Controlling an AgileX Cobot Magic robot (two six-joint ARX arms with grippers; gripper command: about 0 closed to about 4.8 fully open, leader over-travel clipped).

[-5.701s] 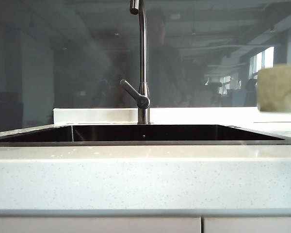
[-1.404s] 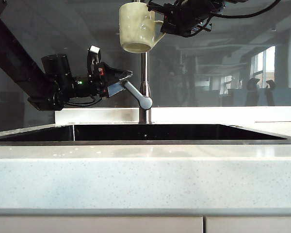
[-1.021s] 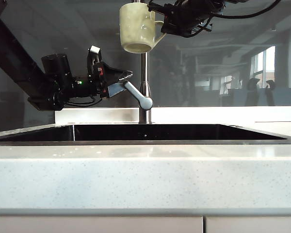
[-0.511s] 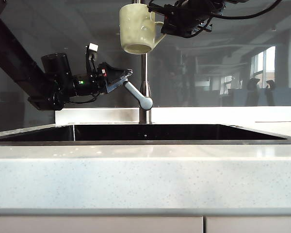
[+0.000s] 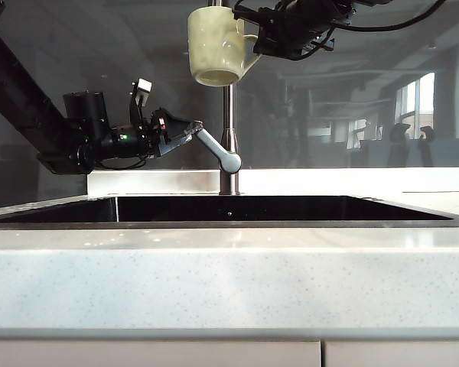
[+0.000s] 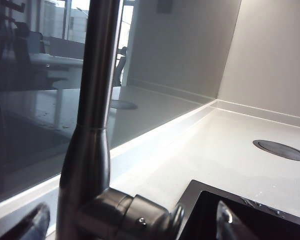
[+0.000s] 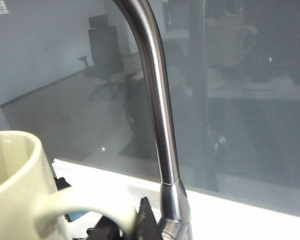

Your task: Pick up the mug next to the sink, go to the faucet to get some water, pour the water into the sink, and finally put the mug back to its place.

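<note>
My left end effector (image 5: 190, 128) has rolled at the slanted steel faucet lever (image 5: 213, 147), jaws wide; right end effector (image 5: 254, 38) grips the cream dimpled mug (image 5: 213, 44) by its handle, beneath the spout. No water yet; filling, pouring, returning remain.

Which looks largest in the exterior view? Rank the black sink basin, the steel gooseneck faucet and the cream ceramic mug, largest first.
1. Black sink basin, spanning nearly the whole width.
2. Steel gooseneck faucet, tall but slim.
3. Cream ceramic mug, held by the right gripper; smallest, though its nearness to the camera is unclear.
</note>
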